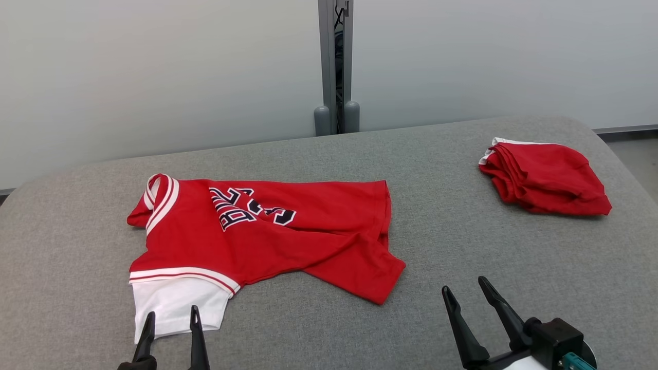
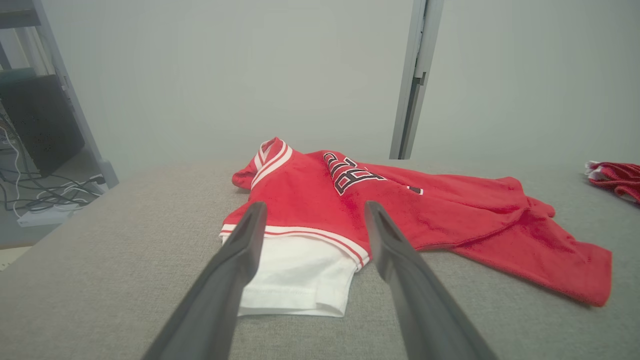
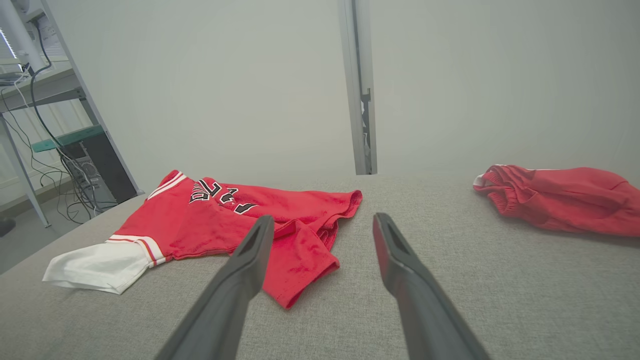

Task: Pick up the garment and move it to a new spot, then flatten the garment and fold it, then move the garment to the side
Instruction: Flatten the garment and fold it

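Nothing lifted yet: we judge the task hardly begun.
Our left claw (image 1: pixel 172 311) and right claw (image 1: pixel 463 284) hover spread and empty; just beyond, the garment (image 1: pixel 267 231) lies rumpled on the surface (image 1: pixel 442 241), unflattened, unfolded; farther right sits a folded red bundle (image 1: pixel 545 177).

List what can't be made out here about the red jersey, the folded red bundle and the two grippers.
Red jersey with white trim: head view, its black-and-white lettering is partly tucked under a fold, so it can't be read whole.
Folded red cloth bundle: left wrist view, cut off by the right edge; its own folds hide what garment it is.
Left gripper and right gripper: head view, bodies cut off by the bottom edge.
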Tool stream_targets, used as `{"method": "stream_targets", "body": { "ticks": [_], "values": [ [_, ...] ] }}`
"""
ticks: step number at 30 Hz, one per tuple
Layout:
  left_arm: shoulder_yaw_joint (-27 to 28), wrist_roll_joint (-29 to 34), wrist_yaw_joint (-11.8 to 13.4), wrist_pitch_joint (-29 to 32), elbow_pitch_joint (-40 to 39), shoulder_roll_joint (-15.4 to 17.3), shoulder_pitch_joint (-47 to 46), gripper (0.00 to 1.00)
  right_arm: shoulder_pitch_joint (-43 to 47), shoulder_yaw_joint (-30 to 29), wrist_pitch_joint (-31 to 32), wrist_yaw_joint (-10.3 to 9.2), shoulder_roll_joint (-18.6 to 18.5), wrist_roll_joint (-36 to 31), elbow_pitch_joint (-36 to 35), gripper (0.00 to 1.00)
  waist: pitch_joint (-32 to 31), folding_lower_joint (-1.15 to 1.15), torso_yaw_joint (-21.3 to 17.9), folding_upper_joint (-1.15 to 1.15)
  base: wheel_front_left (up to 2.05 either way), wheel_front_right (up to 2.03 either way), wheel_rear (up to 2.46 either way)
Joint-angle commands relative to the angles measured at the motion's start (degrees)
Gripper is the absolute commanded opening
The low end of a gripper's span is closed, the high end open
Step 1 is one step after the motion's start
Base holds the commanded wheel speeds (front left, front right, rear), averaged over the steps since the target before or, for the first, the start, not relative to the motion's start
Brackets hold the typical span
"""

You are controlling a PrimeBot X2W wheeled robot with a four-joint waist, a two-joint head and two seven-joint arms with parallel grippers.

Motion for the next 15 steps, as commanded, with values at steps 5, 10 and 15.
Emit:
{"method": "stream_targets", "body": {
  "ticks": [5,10,15],
  "values": [
    [1.97,0.6,-2.14,-0.16,1.94,-0.41,-1.06,1.0,-0.24,0.18,-0.07,0.02,-0.43,0.37,0.24,1.0,0.1,0.0,0.13,0.0,0.0,0.0,0.0],
    [3.98,0.07,-3.18,-0.16,3.88,-0.7,-1.43,1.0,-0.36,0.29,-0.07,0.02,-0.45,0.5,0.18,1.0,0.4,0.0,0.17,0.0,0.0,0.0,0.0],
    [6.65,-1.12,-4.16,-0.16,9.44,-0.64,-3.92,1.0,-0.66,0.63,-0.07,0.02,-0.5,0.7,0.27,1.0,1.19,0.0,0.5,0.0,0.0,0.0,0.0]
  ]
}}
